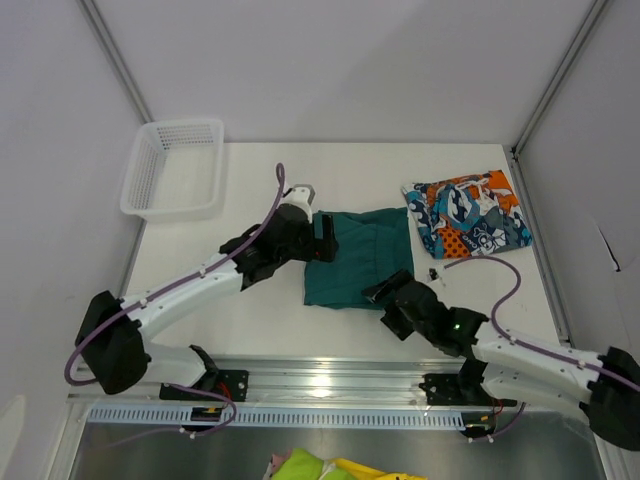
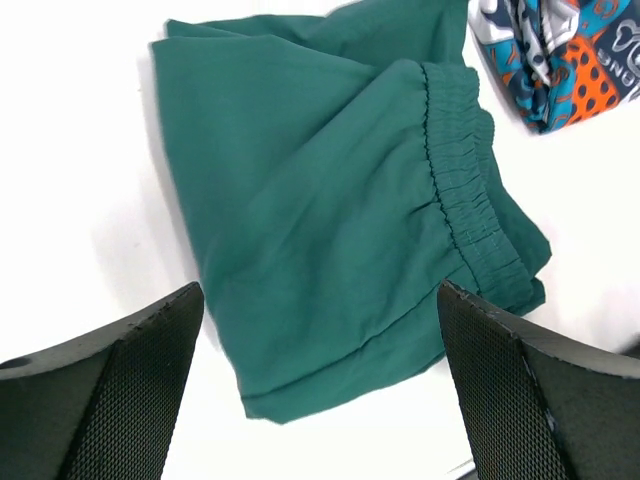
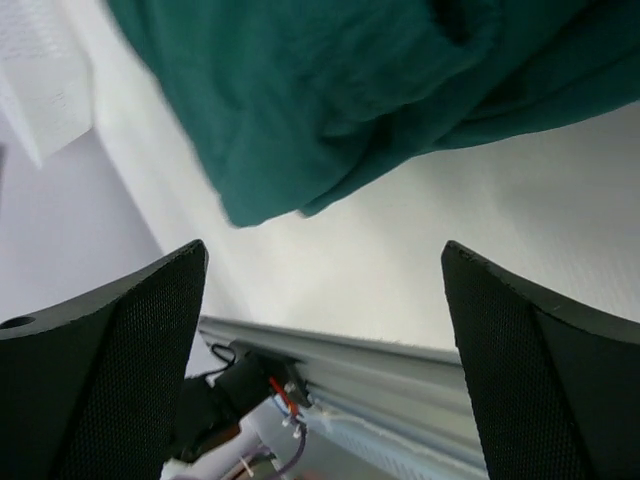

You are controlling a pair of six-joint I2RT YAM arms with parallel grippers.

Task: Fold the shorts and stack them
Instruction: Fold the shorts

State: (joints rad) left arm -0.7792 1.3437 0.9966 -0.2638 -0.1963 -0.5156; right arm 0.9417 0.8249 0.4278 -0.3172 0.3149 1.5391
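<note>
I have two grippers, and both are open wide with nothing in them. My left gripper (image 1: 322, 238) hangs over the left edge of the green shorts (image 1: 355, 258), near their far corner. From my left wrist I see the green shorts (image 2: 320, 200) spread flat on the white table (image 1: 250, 310), right under the gap between my two black fingers (image 2: 130, 380). Their stretchy waistband is on the right side in that view. My right gripper (image 1: 388, 292) is at the near right corner of the green shorts. From my right wrist, the edge of the green shorts (image 3: 330, 100) lies just past my fingertips, and bare table and the metal rail at its edge show between my fingers (image 3: 540, 370). They do not touch the cloth. The colorful shorts (image 1: 468, 212), with orange, blue and white patches, lie folded at the far right of the table, just beside the far right corner of the green pair. A white basket (image 1: 172, 168) sits at the far left corner, well apart from both pairs.
</note>
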